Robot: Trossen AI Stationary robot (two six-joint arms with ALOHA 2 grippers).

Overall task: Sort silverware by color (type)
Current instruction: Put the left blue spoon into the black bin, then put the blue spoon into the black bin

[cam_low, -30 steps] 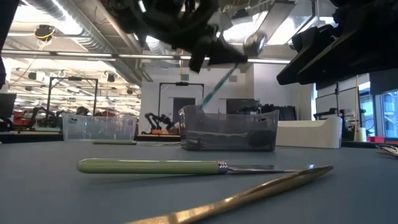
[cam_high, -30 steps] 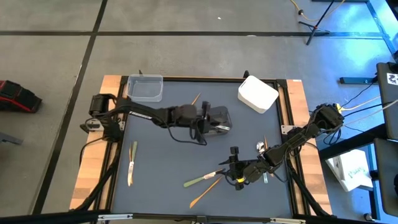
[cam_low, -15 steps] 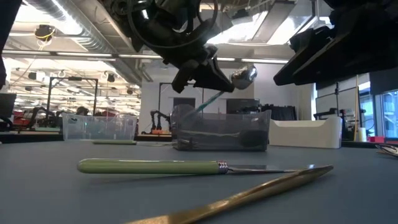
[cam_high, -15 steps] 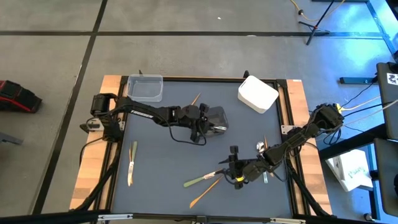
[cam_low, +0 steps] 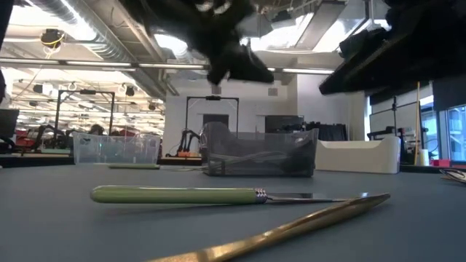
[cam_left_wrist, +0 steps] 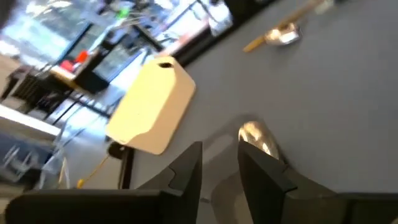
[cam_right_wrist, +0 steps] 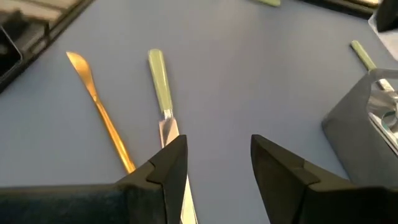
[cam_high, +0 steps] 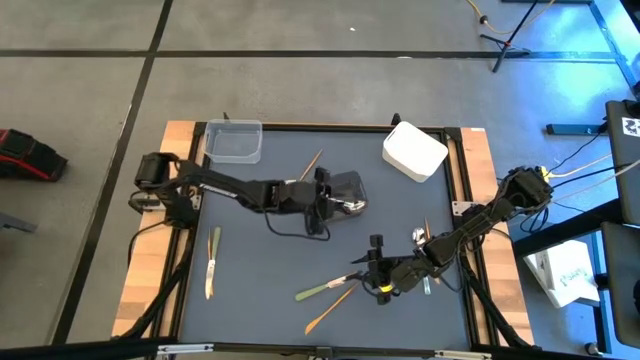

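The dark grey square tub sits near the middle of the dark tabletop, and shiny silver metal pieces already lie inside it, so it appears to serve as the bin for the metal silverware. The left end effector hovers at that tub's edge; in the left wrist view its fingers stand slightly parted with nothing between them, and a silver spoon bowl lies just beyond them in the tub. Nearer the front of the tabletop than the tub, the right end effector is held low and open, empty, with the pale green-handled knife on the table below, by its left finger. A shiny gold knife lies just beside that one. Another green-handled utensil rests well apart, toward the tub's left.
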